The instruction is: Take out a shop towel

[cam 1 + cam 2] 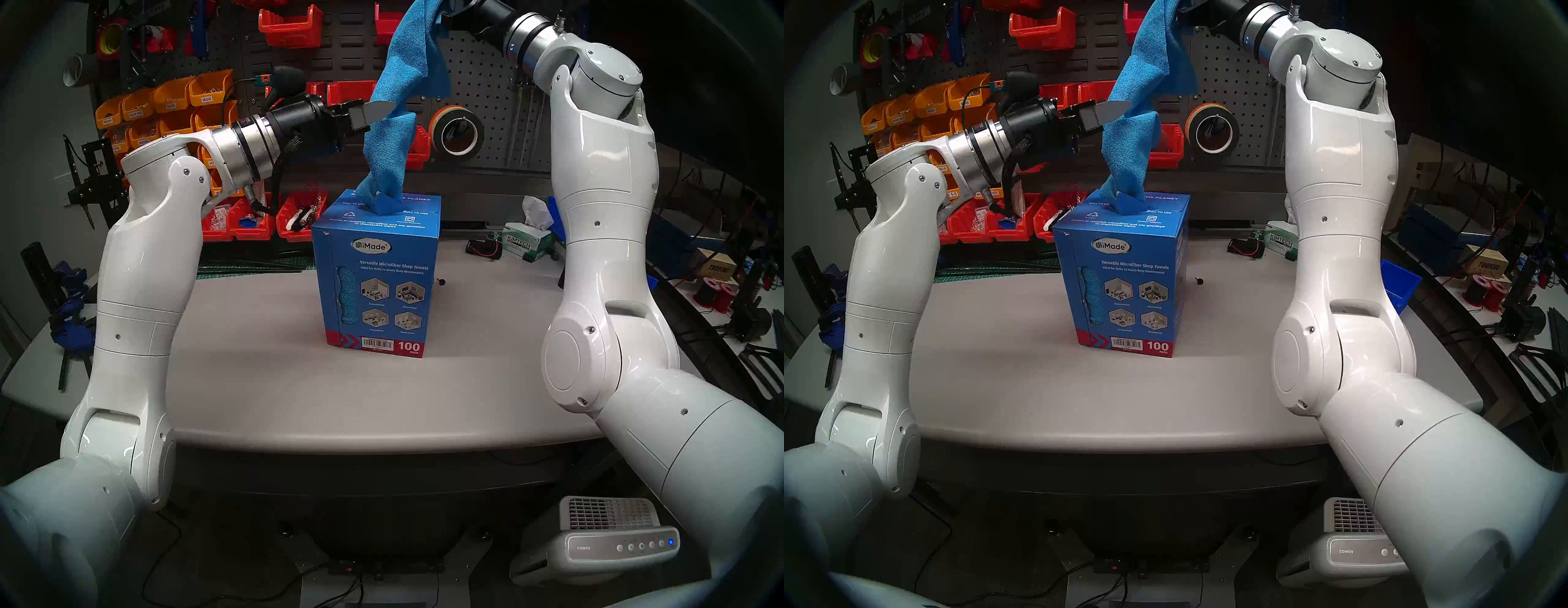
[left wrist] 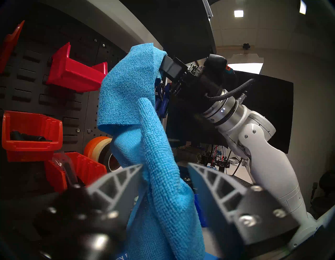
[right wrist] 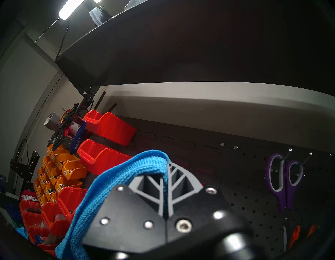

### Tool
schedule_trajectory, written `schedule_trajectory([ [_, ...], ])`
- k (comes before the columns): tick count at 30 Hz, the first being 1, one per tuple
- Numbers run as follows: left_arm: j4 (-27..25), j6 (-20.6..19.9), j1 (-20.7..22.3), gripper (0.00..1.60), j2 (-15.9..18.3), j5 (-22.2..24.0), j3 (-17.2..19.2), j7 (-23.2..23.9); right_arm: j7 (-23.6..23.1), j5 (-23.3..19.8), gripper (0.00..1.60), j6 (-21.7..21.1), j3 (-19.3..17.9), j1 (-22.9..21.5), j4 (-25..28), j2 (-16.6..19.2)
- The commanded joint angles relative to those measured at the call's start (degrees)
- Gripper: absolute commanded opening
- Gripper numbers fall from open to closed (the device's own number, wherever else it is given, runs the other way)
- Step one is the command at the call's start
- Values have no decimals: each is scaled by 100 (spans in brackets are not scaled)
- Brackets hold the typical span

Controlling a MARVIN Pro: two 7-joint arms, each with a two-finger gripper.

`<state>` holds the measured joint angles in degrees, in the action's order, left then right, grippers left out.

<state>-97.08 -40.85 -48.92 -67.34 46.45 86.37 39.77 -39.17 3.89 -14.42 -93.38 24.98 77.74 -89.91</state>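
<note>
- My right gripper (image 3: 165,183) is high above the box (image 1: 375,271), its fingers pressed together on the top edge of the shop towel (image 1: 396,106); a fold of blue cloth drapes over the left finger in my right wrist view.
- The towel hangs twisted from that grip down to the slot in the box top, its lower end still inside the opening.
- My left gripper (image 2: 164,178) reaches in from the left at mid-height, jaws spread with the towel running between them; the left finger (image 2: 117,183) touches the cloth, the right one stands clear.
- The box stands upright mid-table (image 1: 271,382), a tissue box (image 1: 528,242) well behind it.
</note>
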Motion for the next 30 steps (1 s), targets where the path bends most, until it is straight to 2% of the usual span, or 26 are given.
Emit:
schedule_trajectory([
  [1,-34,84,251,160,49,-23,129,-17,39,-5,0,7,-25,-23,210,-15],
  [9,15,133,300,160,200,-63,204,76,53,-14,0,-1,-70,64,257,-25],
  [17,95,151,391,160,306,5,449,126,61,-24,0,-37,-150,225,421,-14],
  [23,100,163,386,160,330,15,535,134,79,-12,0,-136,-217,407,672,4],
  [30,47,153,360,160,319,78,693,115,143,117,0,-418,-302,1002,1392,113],
])
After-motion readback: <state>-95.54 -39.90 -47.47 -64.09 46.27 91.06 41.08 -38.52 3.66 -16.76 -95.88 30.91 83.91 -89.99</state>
